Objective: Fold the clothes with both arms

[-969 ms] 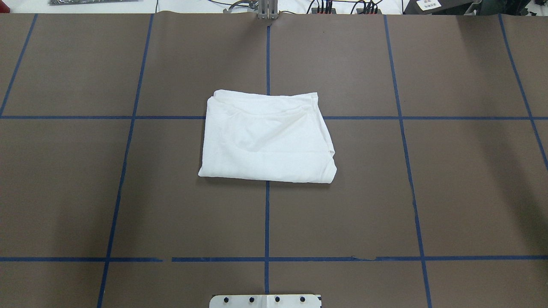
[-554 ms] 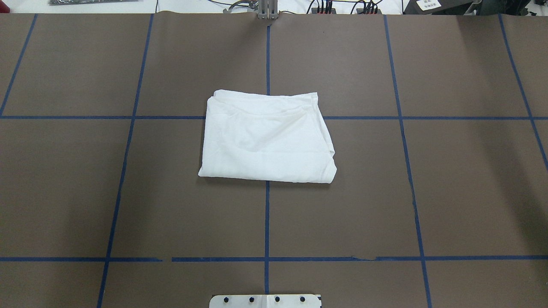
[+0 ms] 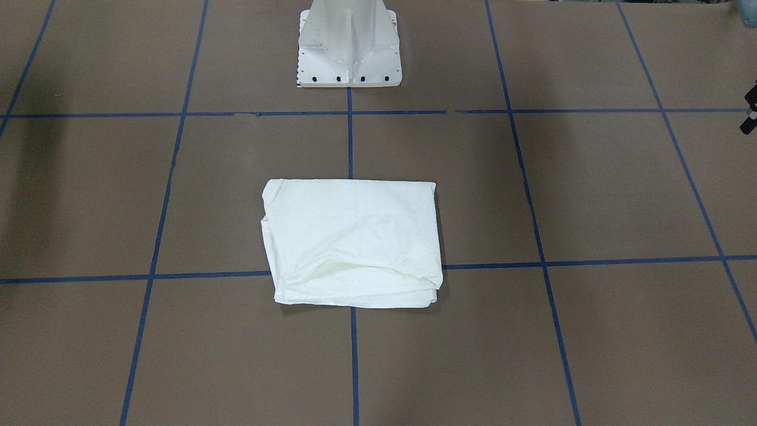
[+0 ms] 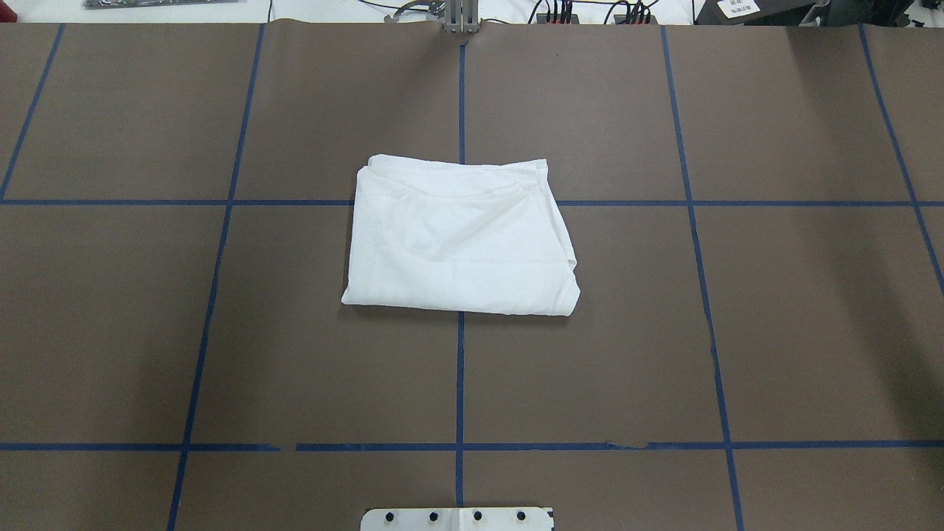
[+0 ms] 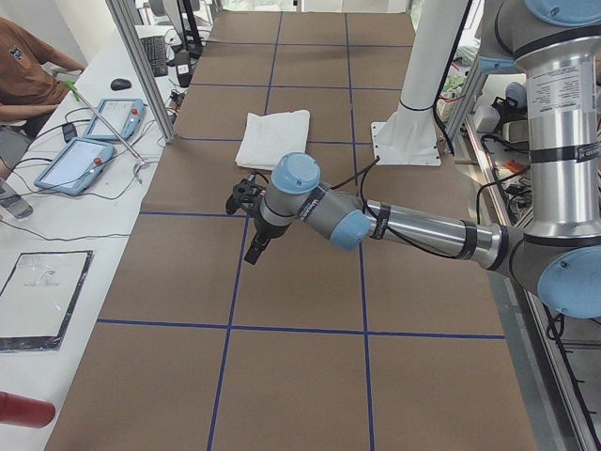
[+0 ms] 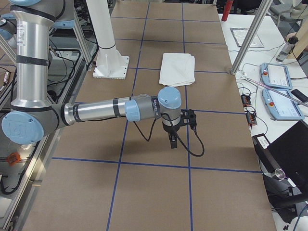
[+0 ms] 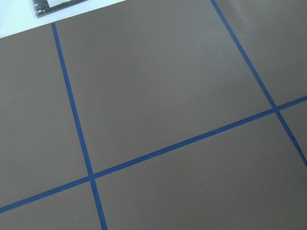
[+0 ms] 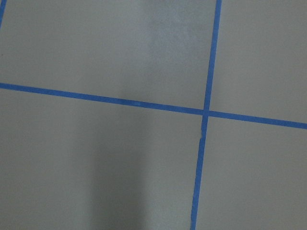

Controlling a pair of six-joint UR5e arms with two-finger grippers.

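The shirt (image 4: 461, 236) lies as a folded rectangle at the middle of the table (image 4: 184, 354), over a crossing of the blue tape lines (image 4: 460, 369). We see no change in it over the last second: same outline, same creases. We judge the folding done, or very nearly. The left gripper (image 5: 253, 256) and right gripper (image 6: 172, 142) hang over bare table, well apart from the shirt. We see nothing in them, but we cannot tell how far their fingers are open.
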